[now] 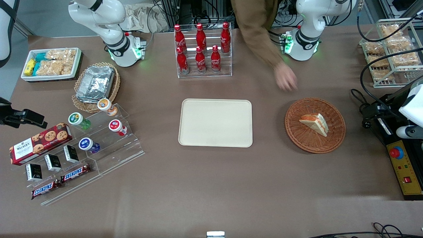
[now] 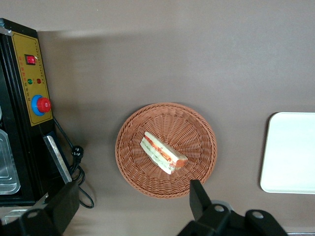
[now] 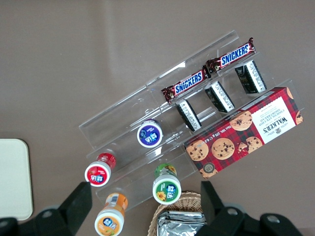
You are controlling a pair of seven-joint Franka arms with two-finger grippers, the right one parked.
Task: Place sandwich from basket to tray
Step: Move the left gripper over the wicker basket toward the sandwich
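Brown desk cloth is carrying everything in the front view. Toward the parked arm's end, an acrylic stand is holding small jars and Snickers bars. Near the middle, the cream tray is lying bare. Farther toward the working arm's end, the reddish wicker basket is holding the sandwich, which is lying on its side. A person's hand is reaching over the desk, farther from the camera than the basket. The wrist view is showing the gripper: it is hanging high above the basket, jaws spread wide, holding and touching nothing. Its fingers are cut off at the frame edge. That view is also showing a yellow control box beside the basket.
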